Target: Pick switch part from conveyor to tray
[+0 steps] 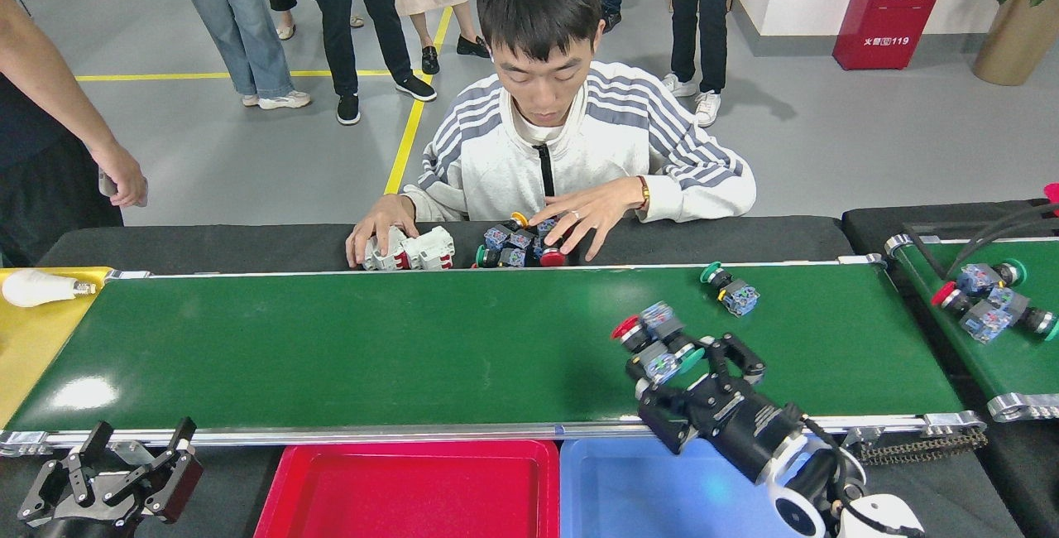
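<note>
The conveyor [372, 348] is a long glossy dark-green belt with silver side rails, and I use it as the landmark here. On its right part, close to the near rail, the right gripper [691, 372] reaches in from the lower right. Its black fingers [740, 353] are pinching a switch part with a green cap [672, 360]. A second switch part with a red cap [644, 324] is held and lifted together with it. A third switch part with a green cap [728, 290] lies alone on the belt, closer to the far rail and apart from the gripper.

Below the near rail of the conveyor stand two trays side by side: a red tray [414, 488] and, to the right of it, a blue tray [629, 492]. The right arm crosses over the blue tray.

The left gripper [112, 480] hangs below the near rail at the left end of the conveyor, its fingers spread apart and holding nothing.

Beyond the far rail, a person in a white striped jacket [579, 141] has one hand on white breakers [414, 248] and the other hand on a heap of switch parts [517, 247]. At the left end of the conveyor a white light bulb [37, 288] lies on a yellow surface [25, 348]. To the right of the conveyor, a smaller green belt [1001, 356] carries more switch parts [984, 302].
</note>
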### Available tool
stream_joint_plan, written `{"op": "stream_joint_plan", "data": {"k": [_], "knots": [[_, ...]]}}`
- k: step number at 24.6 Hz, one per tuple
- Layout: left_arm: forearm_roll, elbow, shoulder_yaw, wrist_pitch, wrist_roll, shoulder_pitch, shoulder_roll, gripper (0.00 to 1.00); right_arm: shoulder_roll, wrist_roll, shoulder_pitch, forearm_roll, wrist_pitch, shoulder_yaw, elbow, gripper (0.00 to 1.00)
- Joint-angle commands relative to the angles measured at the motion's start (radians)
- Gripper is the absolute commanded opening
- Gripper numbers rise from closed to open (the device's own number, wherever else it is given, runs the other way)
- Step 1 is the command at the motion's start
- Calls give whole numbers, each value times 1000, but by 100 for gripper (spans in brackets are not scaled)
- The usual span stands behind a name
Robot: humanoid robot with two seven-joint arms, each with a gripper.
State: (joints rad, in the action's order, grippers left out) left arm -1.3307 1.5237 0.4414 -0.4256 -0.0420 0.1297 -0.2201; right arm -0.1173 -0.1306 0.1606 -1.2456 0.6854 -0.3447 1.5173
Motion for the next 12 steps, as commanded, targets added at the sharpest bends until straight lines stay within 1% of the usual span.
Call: {"op": "stream_joint_plan", "data": {"k": [1, 3, 4, 7, 8, 9, 11, 12], "knots": [[4, 7, 3, 2, 4, -5, -15, 100, 54, -14, 10, -52, 33, -59, 4, 100], [2, 9, 2, 1, 4, -4, -15, 100, 108, -15, 10, -94, -7, -74, -28, 100], [1, 9, 2, 1, 4, -4, -15, 100, 123, -20, 10, -95, -13, -74, -29, 100], [1, 10, 2, 2, 4, -5, -15, 100, 130, -32, 7, -89, -33, -60, -16, 100], [1, 7, 5, 2, 4, -2, -15, 100, 125, -31, -3, -86, -64, -31, 9, 100], [-1, 6, 6, 2, 4, 1, -13, 100, 123, -29, -21, -86, -116, 35, 37, 100], [-1, 1, 8, 2, 4, 2, -13, 100, 136, -21, -105, -84, -237, 168, 89, 99], [-1, 3, 8, 4, 4, 2, -13, 100, 154, -6, -162, -86, -320, 239, 133, 99]]}}
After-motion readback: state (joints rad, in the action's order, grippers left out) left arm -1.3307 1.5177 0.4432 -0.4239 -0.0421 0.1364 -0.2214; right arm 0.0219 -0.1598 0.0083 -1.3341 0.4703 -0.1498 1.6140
